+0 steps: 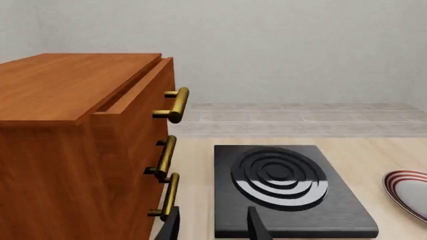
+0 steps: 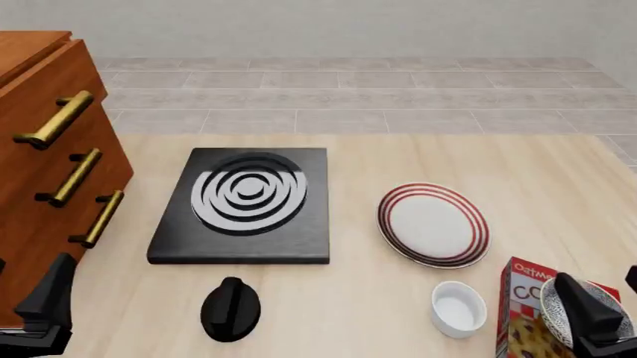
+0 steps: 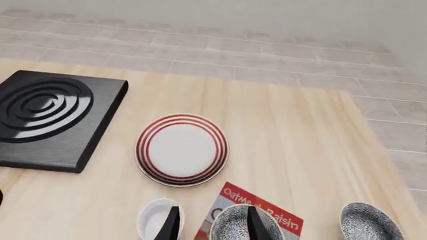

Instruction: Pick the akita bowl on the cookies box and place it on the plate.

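The akita bowl (image 3: 233, 226), with a dark net pattern inside, sits on the red-and-white cookies box (image 3: 267, 209) at the table's near right. In the front view the akita bowl (image 2: 562, 322) is partly hidden behind my right gripper (image 2: 609, 298). My right gripper (image 3: 213, 226) is open just above the bowl. One of its fingers (image 3: 257, 222) is over the bowl's inside and the other is outside the rim. The red-ringed plate (image 2: 433, 224) (image 3: 182, 149) lies farther in, left of the box. My left gripper (image 2: 45, 306) (image 1: 213, 230) hangs open at the near left, holding nothing.
A plain white small bowl (image 2: 458, 308) stands between the box and the plate. A second patterned bowl (image 3: 370, 222) lies on the table to the right of the box. The black stove (image 2: 244, 205), a black knob-like object (image 2: 231, 308) and a wooden drawer cabinet (image 2: 50, 171) fill the left.
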You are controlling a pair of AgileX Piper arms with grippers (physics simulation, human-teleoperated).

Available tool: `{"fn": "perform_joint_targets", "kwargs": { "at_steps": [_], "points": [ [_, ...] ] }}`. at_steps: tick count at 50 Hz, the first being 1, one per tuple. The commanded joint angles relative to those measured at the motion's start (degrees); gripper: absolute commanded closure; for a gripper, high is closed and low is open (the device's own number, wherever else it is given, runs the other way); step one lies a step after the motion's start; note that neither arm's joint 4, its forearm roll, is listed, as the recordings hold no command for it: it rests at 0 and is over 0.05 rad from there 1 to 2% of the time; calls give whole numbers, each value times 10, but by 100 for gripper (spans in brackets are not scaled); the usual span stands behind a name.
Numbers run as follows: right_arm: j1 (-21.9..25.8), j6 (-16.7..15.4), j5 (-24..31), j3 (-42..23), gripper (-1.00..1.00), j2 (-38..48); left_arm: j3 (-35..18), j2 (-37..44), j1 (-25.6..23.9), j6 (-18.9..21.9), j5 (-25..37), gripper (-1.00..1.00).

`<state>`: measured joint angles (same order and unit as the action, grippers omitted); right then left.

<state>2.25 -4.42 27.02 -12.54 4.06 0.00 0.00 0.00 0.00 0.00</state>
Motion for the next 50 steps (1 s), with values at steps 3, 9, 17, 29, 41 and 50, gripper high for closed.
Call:
{"fn": "perform_joint_targets", "kwargs": {
  "at_steps": [3,9,17,29,41,50],
  "points": [
    [-6,-10,44,-10,-100,5,0,0,0,0,0,-100],
    [-9,-11,66,-20,-100,-1,0,0,0,0,0,-100],
    [-11,-19,99,-19,-100,-18,0,0,0,0,0,-100],
    [-11,-28,122,-16,-100,-13,0,0,0,0,0,-100],
    [4,-23,130,-8,-100,-1,0,0,0,0,0,-100],
    [9,-18,112,16,-100,7,0,0,0,0,0,-100]
  ]
}}
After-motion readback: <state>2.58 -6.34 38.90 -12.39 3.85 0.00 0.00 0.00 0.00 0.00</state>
